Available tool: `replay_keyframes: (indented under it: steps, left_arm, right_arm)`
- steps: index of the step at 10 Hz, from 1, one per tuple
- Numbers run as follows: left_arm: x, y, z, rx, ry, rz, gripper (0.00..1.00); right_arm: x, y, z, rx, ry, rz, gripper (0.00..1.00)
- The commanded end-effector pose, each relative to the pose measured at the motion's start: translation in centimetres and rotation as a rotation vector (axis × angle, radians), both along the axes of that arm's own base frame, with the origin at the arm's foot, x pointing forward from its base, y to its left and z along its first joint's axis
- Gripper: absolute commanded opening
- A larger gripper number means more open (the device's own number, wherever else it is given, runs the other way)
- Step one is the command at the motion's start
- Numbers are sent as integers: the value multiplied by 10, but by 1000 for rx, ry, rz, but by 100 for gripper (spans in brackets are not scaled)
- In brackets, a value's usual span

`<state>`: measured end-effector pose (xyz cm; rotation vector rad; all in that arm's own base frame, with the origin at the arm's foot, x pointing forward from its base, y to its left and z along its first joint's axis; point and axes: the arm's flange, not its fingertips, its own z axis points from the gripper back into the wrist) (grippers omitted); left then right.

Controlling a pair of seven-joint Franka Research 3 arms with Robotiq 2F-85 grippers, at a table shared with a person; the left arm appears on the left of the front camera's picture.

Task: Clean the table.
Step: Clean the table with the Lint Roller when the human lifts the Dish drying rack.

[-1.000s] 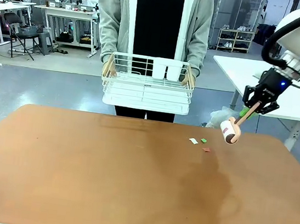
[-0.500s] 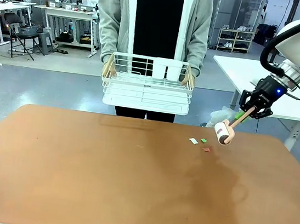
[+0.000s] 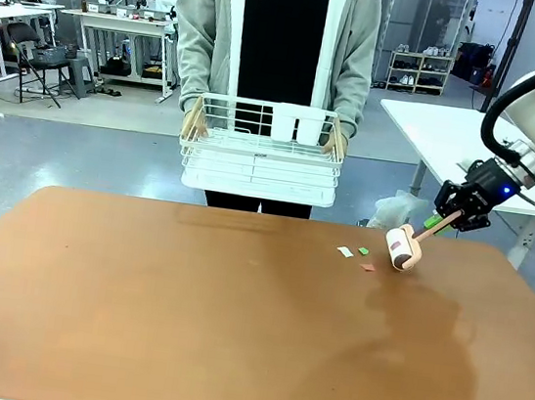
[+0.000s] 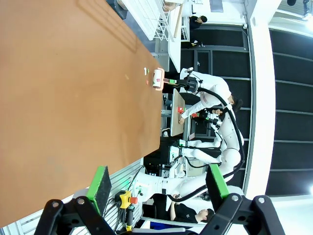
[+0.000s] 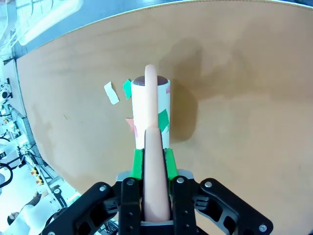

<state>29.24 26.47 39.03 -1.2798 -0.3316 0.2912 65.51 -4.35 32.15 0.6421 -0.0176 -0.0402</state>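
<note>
The table has a smooth reddish-brown top. My right gripper is shut on the pink handle of a lint roller, whose white roll rests low on the table's far right. In the right wrist view the lint roller carries a green scrap stuck to its roll, and my right gripper clamps the handle between its green pads. A white scrap, a green scrap and a red scrap lie just left of the roll. My left gripper hangs open above the table, holding nothing.
A person stands at the far side holding a white wire basket with both hands above the table's far edge. A plain white table stands behind my right arm.
My right gripper has come down, lowering the lint roller from mid-air to the table top beside the scraps. The person and the basket stay put.
</note>
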Motion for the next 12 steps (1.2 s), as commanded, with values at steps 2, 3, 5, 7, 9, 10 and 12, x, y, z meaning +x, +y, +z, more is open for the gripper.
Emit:
replay_keyframes:
  steps: [2,3,5,7,9,10,12]
  left_arm:
    - [-6,1,0,1,-21,-16,100]
    - [-6,1,0,1,-21,-16,100]
    - [-6,1,0,1,-21,-16,100]
    - [-6,1,0,1,-21,-16,100]
    - [-6,1,0,1,-21,-16,100]
    - [-6,1,0,1,-21,-16,100]
    - [-6,1,0,1,-21,-16,100]
  right_arm:
    - [-5,-1,-17,66,16,-11,21]
    - [-2,-6,-23,106,41,9,21]
    - [5,-14,-38,119,70,0,21]
    - [7,-16,-46,155,106,6,21]
    - [10,-6,-44,139,112,27,21]
    - [11,9,-42,198,154,54,21]
    - [15,62,-48,114,191,84,21]
